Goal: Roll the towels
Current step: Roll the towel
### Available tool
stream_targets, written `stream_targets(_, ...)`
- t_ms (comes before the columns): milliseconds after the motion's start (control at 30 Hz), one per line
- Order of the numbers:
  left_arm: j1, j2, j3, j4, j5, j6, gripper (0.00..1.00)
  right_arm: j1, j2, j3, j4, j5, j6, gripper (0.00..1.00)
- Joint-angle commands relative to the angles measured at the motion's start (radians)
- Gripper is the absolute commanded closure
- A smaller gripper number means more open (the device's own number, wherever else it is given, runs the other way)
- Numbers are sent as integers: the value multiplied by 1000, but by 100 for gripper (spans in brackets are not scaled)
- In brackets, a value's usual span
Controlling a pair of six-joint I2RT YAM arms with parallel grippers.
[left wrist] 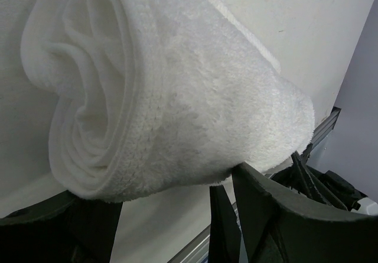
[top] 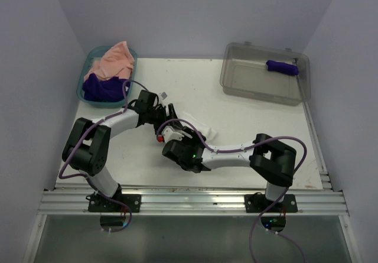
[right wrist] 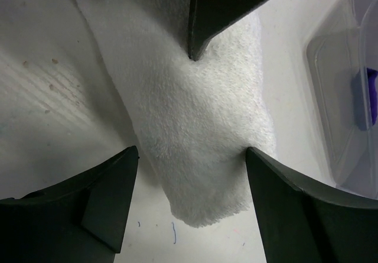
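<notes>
While my right gripper [right wrist: 192, 151] stands astride the white towel [right wrist: 195, 103] close to one of its ends, with a finger hard by each side, I cannot tell whether the jaws squeeze the cloth or merely flank it. My left gripper [left wrist: 147, 183] is spread wide farther along the white towel, one fingertip resting on top of it; from that wrist I see the cloth wound into a loose roll, its spiral end showing. Under the white towel is the table [top: 248, 121]. Beyond the white towel to its right sits the clear bin [top: 236, 77], a purple roll [top: 282, 67] inside. Beyond the white towel to its left stands the teal basket [top: 81, 85], holding a peach towel [top: 112, 59] heaped beside a purple towel [top: 103, 88]
</notes>
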Motion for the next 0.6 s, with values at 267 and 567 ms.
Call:
stream_targets(267, -2, 28, 40, -43, -2, 50, 26, 18, -61, -30, 134, 95, -128, 22)
stream_targets(567, -2, 23, 55, -62, -1, 58, 26, -15, 66, -33, 251, 86, -205, 19)
